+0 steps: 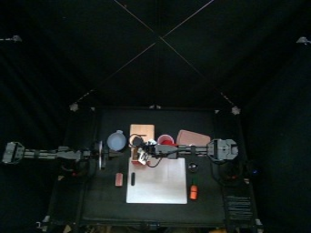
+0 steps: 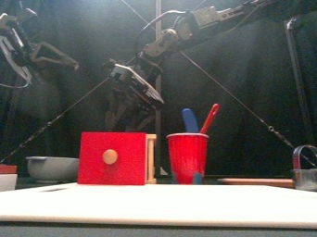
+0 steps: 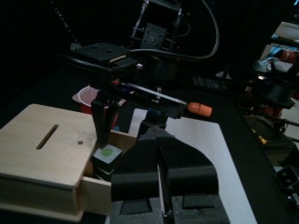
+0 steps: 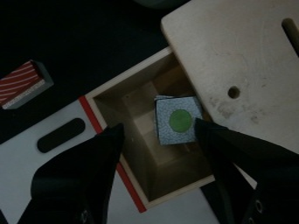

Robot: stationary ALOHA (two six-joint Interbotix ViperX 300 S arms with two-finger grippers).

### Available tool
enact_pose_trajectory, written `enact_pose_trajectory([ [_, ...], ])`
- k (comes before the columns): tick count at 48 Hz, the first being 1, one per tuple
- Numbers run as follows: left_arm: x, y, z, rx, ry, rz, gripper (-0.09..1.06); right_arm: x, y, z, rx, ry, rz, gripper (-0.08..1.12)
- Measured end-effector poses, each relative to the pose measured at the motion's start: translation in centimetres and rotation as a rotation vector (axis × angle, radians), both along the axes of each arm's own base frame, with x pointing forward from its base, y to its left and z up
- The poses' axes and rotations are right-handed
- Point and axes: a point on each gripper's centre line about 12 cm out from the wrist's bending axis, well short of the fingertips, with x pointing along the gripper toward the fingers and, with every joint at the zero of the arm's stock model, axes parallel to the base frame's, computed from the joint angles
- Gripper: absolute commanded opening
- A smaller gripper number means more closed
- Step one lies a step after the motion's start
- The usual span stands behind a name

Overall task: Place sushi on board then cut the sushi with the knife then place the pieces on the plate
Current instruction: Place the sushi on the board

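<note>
Counted one pale wooden box (image 1: 144, 130) toward the back of the table, its single red-fronted drawer (image 2: 95, 148) pulled open. Found one toy sushi piece (image 4: 177, 121), a dark square block with a green round centre, lying inside that drawer, not on the white cutting board (image 1: 158, 182).

Saw two arms. Right gripper (image 4: 162, 131) hung over the open drawer, its two jaws spread wide, one on either side of the sushi piece and gripping nothing. Left gripper (image 3: 162, 140) sat left of the box, its two jaws pressed together and empty.

Noted one red cup (image 2: 188, 157) just right of the box, with two toy knives standing in it: one blue (image 2: 190, 120), one red (image 2: 212, 116). Spotted one blue-grey bowl (image 2: 50, 168) left of the box and one flat pink tray (image 1: 195, 137) right of the cup, bare.

Made out one orange toy (image 1: 192, 192) at the board's right front edge, one red-and-white striped toy (image 4: 24, 80) on the table just left of the board, and one round metal cutter (image 2: 306, 176) far right.
</note>
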Motion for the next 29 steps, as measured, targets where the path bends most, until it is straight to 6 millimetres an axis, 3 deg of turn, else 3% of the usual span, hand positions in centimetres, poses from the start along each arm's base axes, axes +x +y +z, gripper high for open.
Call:
enact_pose_trajectory([
  [19,0.0,0.0,0.0,-0.001,0.0,0.001,0.11,-0.1,0.1,0.0,0.006,0.014,-0.004,0.95],
  [29,0.0,0.0,0.0,-0.001,0.0,0.001,0.11,0.2,1.3,0.3,0.017,0.007,0.014,0.95],
])
